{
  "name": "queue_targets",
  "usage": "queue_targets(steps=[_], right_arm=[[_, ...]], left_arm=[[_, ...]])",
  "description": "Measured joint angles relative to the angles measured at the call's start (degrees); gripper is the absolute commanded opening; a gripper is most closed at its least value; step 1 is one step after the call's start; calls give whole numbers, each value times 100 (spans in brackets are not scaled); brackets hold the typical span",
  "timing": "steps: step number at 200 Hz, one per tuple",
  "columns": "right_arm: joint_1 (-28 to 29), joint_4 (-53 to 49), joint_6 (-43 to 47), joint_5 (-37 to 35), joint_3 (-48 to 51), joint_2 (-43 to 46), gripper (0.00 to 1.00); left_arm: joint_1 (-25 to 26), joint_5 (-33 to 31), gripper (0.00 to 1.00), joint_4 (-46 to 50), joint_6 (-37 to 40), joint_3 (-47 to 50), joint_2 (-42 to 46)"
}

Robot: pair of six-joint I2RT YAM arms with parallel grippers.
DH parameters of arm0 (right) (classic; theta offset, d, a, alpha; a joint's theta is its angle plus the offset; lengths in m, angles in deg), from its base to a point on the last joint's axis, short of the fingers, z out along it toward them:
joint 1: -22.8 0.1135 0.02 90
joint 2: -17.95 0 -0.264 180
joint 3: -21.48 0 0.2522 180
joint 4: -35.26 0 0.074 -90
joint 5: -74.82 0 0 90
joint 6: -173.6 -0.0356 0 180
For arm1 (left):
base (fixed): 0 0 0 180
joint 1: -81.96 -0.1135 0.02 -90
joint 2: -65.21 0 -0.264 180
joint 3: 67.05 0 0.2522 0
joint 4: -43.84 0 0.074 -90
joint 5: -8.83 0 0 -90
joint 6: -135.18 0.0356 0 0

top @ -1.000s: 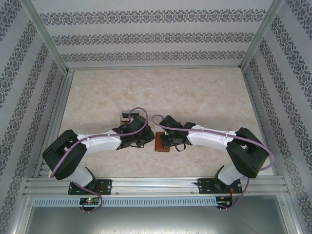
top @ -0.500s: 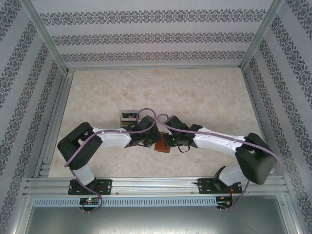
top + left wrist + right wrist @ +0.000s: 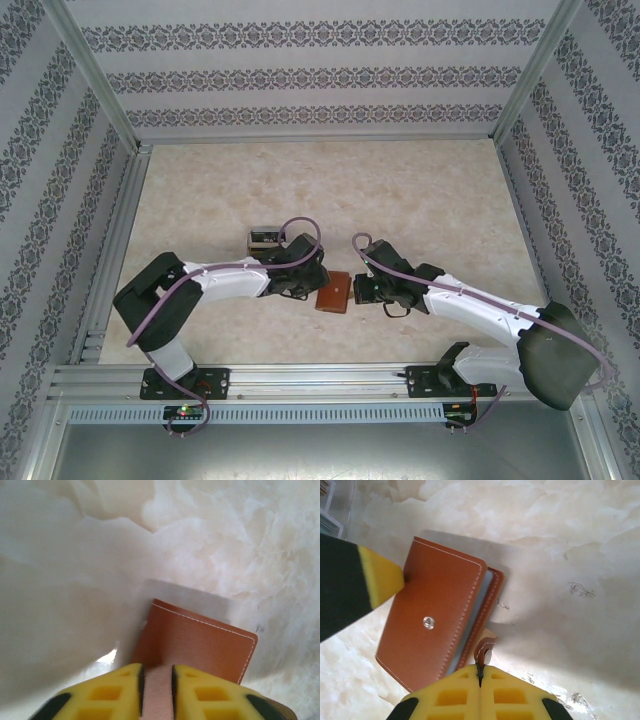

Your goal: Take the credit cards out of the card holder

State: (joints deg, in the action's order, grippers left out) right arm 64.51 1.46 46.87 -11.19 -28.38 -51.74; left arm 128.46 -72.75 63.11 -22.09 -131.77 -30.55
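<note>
Left gripper [image 3: 157,675] opens at card holder [image 3: 200,640]; right gripper [image 3: 480,674] pinches snap tab [image 3: 484,652], likely to peel it open.

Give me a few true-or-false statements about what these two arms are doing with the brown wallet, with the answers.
1. The right gripper pinches the wallet's snap tab. True.
2. The wallet lies spread wide open. False: it is folded, with only a blue-grey sliver showing along one edge.
3. The left gripper clamps an edge of the wallet. False: its fingers are apart, gripping no edge.
4. The tab is buttoned onto the metal stud. False: the stud is bare, and the tab is off it, in the right gripper.
5. The wallet sits in the clear tray. False: it lies on the table, apart from the tray.
</note>
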Motion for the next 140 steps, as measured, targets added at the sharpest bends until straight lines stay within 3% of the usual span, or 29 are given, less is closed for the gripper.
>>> queue_targets(steps=[16,22,89,140], right_arm=[[2,-17,-33,20,-28,0,0],[4,-37,-42,24,-63,0,0],[245,-28,-33,479,-1180,-105,0],[-87,-33,-11,566,-905,44,0]], left_arm=[[-13,-138,66,306,153,-68,304],[-39,-186,68,422,216,-98,446],[-387,-741,75,1123,704,-144,1923],[-387,-831,75,1220,780,52,2205]])
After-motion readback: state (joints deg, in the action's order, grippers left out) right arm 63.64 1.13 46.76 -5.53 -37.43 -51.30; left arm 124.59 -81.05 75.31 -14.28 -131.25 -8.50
